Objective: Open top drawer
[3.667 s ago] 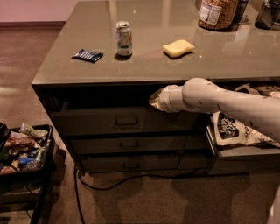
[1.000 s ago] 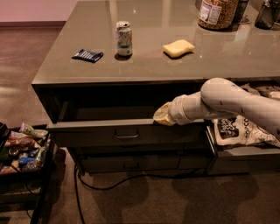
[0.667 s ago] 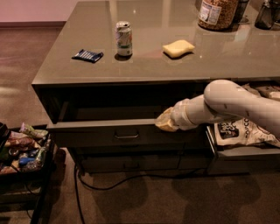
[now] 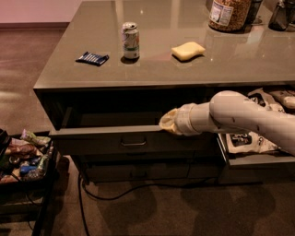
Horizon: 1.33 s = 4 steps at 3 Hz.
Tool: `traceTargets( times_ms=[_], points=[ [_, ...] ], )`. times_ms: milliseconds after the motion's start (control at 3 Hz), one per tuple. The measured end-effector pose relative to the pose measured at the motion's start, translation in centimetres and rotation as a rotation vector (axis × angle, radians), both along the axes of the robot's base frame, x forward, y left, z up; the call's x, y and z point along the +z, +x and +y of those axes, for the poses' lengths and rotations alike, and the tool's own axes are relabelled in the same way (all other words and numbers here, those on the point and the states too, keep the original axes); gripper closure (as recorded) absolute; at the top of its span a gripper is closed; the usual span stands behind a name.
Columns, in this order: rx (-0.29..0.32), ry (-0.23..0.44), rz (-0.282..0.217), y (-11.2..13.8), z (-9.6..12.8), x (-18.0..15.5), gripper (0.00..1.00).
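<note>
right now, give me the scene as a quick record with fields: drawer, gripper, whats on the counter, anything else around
top drawer: partly pulled out
handle: central on the front, gripper not on it
gripper: at the drawer front's top edge, right of the handle
counter: can, yellow sponge, blue packet, jar at the back
right side: narrower drawer open, snack bags inside
left floor: cart holding packets

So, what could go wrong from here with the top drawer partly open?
1. The gripper sits at the upper edge of the top drawer, to the right of its handle. An off-centre pull may skew the drawer, or the gripper may slip off.
2. The arm crosses above the open snack drawer. Lowering it could catch the bags.
</note>
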<state>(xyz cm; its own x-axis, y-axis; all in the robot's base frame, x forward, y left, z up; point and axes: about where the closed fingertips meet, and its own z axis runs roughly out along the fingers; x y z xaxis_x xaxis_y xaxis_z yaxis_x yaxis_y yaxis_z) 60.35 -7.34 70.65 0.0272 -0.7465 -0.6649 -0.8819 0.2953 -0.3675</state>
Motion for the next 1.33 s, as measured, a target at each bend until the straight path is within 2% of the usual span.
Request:
traceTargets(
  times_ms=[333, 667, 1000, 1333],
  points=[
    [-0.002, -0.013, -0.15, 3.7, 0.8, 1.9, 1.0],
    [-0.005, -0.02, -0.214, 6.6, 1.6, 2.7, 1.0],
    [-0.001, -0.04, -0.202, 8.6, 2.1, 1.9, 1.0],
    [-0.035, -0.075, -0.146, 9.0, 1.4, 0.4, 1.0]
  ],
)
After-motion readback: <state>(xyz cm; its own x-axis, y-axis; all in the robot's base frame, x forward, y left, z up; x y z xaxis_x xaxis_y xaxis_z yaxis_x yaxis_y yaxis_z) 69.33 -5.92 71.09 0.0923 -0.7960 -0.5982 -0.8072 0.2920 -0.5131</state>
